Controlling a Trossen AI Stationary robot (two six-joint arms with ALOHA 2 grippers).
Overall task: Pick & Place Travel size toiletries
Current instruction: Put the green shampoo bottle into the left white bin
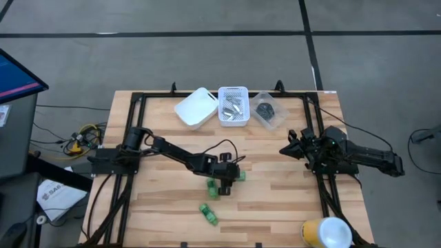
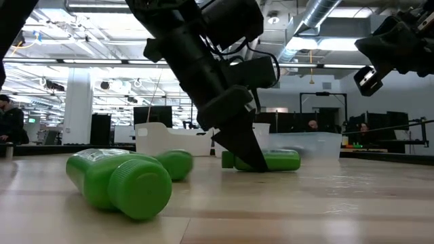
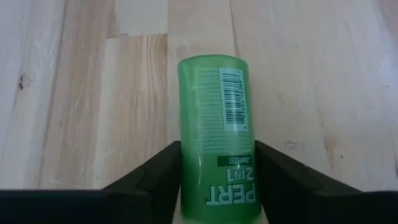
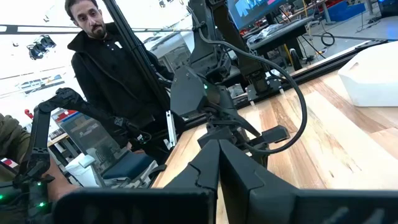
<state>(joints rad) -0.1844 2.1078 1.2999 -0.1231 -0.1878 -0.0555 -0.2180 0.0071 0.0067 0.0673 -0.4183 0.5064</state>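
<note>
Gripping green bottle (image 3: 217, 134), left gripper (image 3: 217, 180), label "PERT 2IN1"

Overhead down; low level; wrists close; table (image 1: 275, 200) shared.

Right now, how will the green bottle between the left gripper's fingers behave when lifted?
The green bottle looks like light, stiff plastic. Its round, smooth side could slip or roll between the left gripper fingers. It lies flat, but it could tip once lifted.

Glossy green plastic bottle (image 3: 216, 134) on smooth pale wood table (image 3: 81, 93).
</note>
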